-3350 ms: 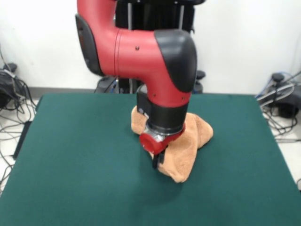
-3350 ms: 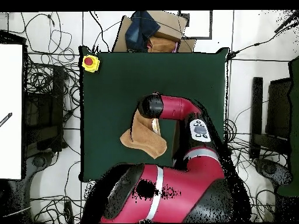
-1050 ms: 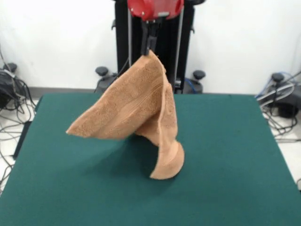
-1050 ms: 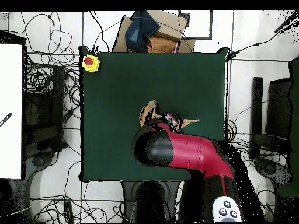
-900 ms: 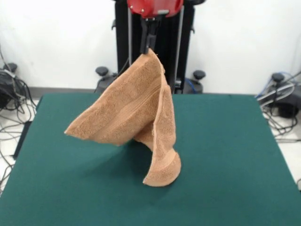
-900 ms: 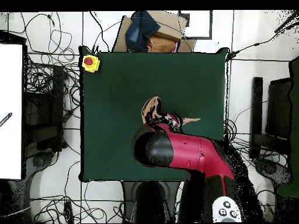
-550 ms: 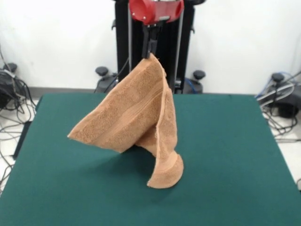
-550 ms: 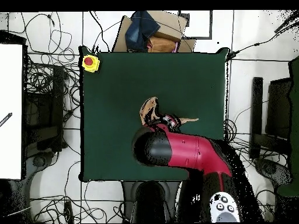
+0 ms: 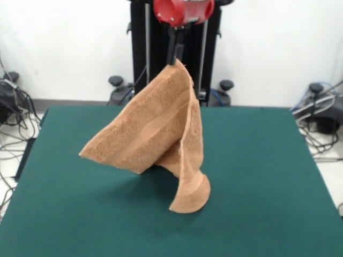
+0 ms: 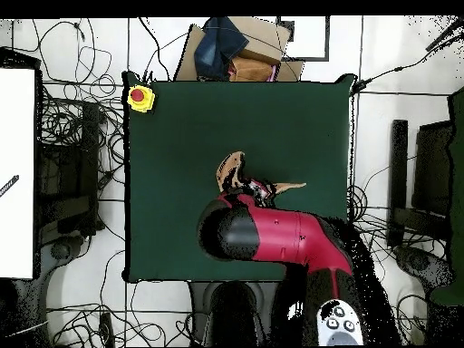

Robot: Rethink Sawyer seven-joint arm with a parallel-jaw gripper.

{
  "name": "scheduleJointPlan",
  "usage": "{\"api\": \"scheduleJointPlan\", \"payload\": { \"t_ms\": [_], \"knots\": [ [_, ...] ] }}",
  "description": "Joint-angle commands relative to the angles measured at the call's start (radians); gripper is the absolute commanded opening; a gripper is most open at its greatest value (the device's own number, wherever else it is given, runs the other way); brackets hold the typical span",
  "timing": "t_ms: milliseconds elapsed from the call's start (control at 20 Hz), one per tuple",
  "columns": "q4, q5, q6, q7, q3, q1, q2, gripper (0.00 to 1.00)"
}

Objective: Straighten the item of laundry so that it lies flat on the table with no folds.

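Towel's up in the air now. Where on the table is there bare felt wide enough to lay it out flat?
The table is bare on both sides of the hanging towel, out to its side edges, and along the camera-side edge. The centre is crowded: the towel's lower tip touches there, pinched at its top corner by the hand. A yellow button box takes one corner.

Peach-orange terry towel [image 9: 155, 134], pinched by one corner between the closed fingers [image 9: 174, 51] and hanging below them in a loose draped cone. One corner flares out sideways in the air; the lowest fold curls onto the dark green table [image 9: 257, 176] straight beneath. Woven band visible across the drape.
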Motion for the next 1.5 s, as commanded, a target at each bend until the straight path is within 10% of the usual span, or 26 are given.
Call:
{"api": "scheduleJointPlan", "payload": {
  "t_ms": [50,500,1500],
  "knots": [
    [0.106,0.010,0.083,0.088,0.056,-0.042,-0.098,0.00],
    [0.080,0.078,0.289,-0.066,0.106,-0.133,-0.252,0.00],
    [-0.085,-0.201,0.169,0.136,0.009,-0.001,-0.176,0.00]
  ]
}}
